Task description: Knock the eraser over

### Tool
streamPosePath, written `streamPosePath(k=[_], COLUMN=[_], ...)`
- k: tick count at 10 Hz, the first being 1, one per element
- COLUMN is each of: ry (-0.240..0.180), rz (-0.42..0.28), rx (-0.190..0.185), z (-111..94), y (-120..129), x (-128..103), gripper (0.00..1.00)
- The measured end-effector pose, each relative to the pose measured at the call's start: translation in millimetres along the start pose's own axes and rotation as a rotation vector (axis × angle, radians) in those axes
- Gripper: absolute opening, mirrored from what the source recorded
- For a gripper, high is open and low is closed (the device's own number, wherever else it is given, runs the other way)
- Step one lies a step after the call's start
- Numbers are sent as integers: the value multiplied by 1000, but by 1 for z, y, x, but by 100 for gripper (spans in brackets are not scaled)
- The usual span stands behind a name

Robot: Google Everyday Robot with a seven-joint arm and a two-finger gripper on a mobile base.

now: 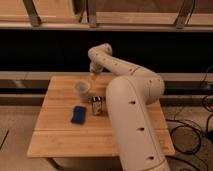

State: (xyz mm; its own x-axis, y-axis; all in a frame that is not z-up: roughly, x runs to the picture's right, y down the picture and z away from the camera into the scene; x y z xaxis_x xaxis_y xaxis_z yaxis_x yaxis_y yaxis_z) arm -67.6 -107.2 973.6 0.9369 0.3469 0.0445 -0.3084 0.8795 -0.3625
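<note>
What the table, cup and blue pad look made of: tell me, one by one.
Table: wood, pale matte planks with visible seams. Cup: probably clear plastic, translucent walls. Blue pad: possibly foam or sponge; flat, matte, unsure. The hand hangs above the table's far edge, behind the cup.

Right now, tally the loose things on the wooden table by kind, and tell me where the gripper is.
Clear plastic cup: 1
Flat blue pad: 1
Small dark rectangular eraser with a white face: 1
Total: 3
The gripper hangs near the far edge of the wooden table, beyond the cup, apart from the eraser.
</note>
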Motion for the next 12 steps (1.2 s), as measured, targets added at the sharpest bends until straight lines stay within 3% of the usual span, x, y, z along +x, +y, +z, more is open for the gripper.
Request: streamPosePath(k=[2, 4, 7, 11, 12], ry=[25, 25, 55, 153, 154], rz=[-50, -115, -185, -124, -98], rx=[123, 195, 220, 242, 235], z=[-35, -71, -104, -146, -154], y=[-25, -20, 34, 114, 134], x=[-20, -49, -63, -21, -15], gripper=[2, 0, 0, 0, 0])
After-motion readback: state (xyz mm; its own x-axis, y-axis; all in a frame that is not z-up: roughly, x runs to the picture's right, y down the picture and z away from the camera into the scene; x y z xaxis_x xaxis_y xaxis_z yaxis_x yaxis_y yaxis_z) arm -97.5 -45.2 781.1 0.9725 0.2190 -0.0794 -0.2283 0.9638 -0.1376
